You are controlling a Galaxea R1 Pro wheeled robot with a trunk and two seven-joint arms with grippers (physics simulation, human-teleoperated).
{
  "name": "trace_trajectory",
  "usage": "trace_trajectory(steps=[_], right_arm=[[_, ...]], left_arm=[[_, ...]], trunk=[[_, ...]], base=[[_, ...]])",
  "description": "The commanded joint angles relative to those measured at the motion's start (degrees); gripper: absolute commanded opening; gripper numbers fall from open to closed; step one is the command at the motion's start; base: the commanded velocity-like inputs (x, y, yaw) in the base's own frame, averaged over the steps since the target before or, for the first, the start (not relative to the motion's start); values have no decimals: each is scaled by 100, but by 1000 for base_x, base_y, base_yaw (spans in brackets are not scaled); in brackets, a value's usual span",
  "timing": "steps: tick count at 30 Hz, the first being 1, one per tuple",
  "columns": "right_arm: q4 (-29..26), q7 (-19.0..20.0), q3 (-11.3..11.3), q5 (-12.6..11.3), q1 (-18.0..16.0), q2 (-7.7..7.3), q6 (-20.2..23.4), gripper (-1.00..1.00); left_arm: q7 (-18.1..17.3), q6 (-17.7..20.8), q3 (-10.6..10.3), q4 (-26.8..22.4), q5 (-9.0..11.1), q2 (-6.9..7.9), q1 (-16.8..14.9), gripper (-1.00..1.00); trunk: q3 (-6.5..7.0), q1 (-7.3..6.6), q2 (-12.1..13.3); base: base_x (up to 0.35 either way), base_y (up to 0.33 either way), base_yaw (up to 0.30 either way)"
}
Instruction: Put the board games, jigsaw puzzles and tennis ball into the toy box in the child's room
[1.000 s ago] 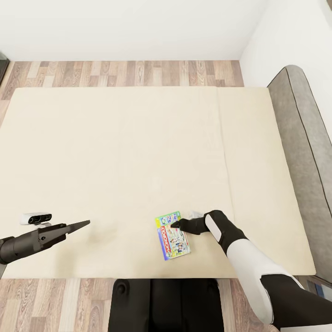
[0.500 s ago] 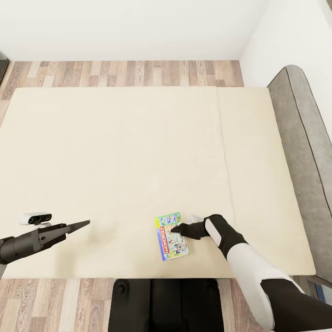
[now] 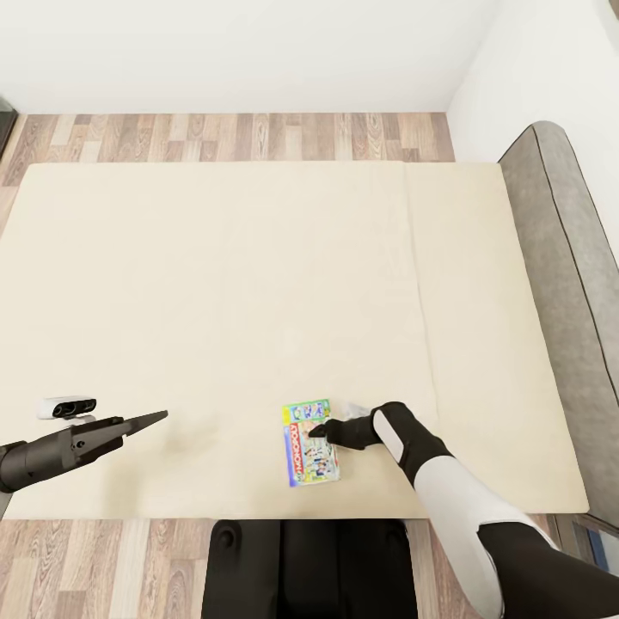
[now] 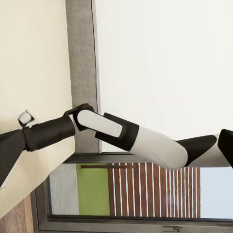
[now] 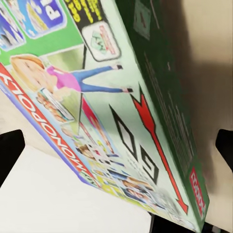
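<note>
On the bed, the right gripper, jaws spread, straddles the board game near the mattress's front edge. It should close squarely on the box edge (left gripper idle, grip unclear).

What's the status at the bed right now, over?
Right gripper down at the board game on the bed, jaws open astride the box edge. Left gripper hovering, empty. Nothing in the way.
</note>
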Motion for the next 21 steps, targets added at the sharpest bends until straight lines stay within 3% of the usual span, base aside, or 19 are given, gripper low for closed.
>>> trace_trajectory(steps=[1, 21], right_arm=[[-6, -7, 5, -31, 1, 14, 19, 100], [-41, -4, 5, -30, 1, 71, 10, 100]], left_arm=[[-21, 61, 0, -1, -2, 2, -1, 100], [-21, 62, 3, -1, -2, 10, -1, 100]], trunk=[[-6, 4, -8], [-6, 4, -8]], base=[[0, 0, 0], [0, 0, 0]])
